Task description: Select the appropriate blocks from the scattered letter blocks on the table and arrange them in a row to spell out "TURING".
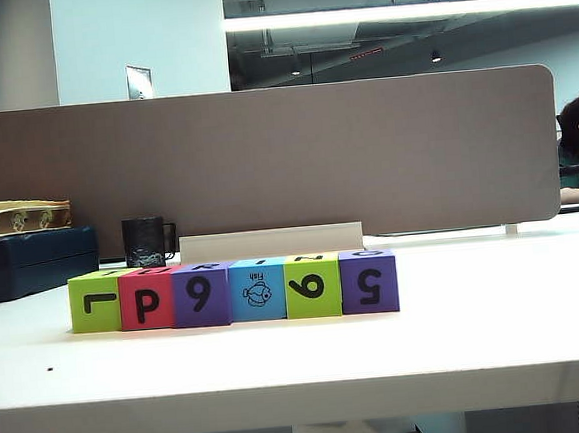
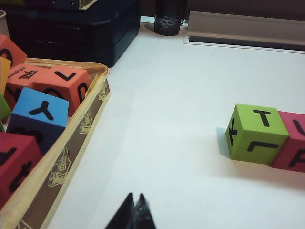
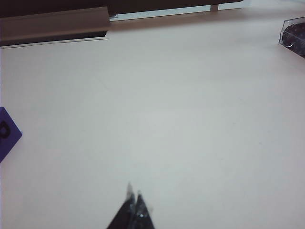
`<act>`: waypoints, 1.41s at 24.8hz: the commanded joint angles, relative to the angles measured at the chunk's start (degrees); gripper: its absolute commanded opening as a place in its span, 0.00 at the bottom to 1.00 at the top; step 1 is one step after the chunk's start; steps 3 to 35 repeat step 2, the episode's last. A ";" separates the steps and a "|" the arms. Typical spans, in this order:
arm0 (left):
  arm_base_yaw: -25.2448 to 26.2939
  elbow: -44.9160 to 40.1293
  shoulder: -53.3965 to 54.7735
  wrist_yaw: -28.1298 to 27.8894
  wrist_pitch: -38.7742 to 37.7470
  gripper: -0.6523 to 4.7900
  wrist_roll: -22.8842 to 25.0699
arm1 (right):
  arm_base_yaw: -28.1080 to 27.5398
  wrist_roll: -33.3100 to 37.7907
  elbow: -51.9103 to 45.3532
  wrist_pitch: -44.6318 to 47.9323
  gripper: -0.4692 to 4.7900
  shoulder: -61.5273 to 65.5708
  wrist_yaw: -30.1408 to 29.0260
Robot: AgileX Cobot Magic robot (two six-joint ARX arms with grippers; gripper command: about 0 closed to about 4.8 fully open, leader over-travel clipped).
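Several letter blocks stand touching in one row on the white table: lime green, red-pink, purple, light blue with a fish, lime green, purple. No arm shows in the exterior view. The left wrist view has the row's end, a green T block against the red-pink block; my left gripper is shut and empty, well short of them. My right gripper is shut over bare table, with a purple block's corner at the frame edge.
A yellow-rimmed box of spare blocks, among them a blue Y block, lies beside my left gripper. Behind the row are a black mug, a dark case, a pale rail and the divider panel. A clear container sits far right.
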 commanded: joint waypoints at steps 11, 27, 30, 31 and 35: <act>0.00 0.04 0.04 0.22 -0.37 0.11 0.02 | 0.02 0.15 -0.33 0.42 0.09 -0.52 0.13; 0.00 0.04 0.04 0.22 -0.37 0.11 0.02 | 0.02 0.15 -0.33 0.42 0.09 -0.52 0.13; 0.00 0.04 0.04 0.22 -0.37 0.11 0.02 | 0.02 0.15 -0.33 0.42 0.09 -0.52 0.13; 0.00 0.04 0.04 0.22 -0.37 0.11 0.02 | 0.02 0.15 -0.33 0.42 0.09 -0.52 0.13; 0.00 0.04 0.04 0.22 -0.37 0.11 0.02 | 0.02 0.15 -0.33 0.42 0.09 -0.52 0.13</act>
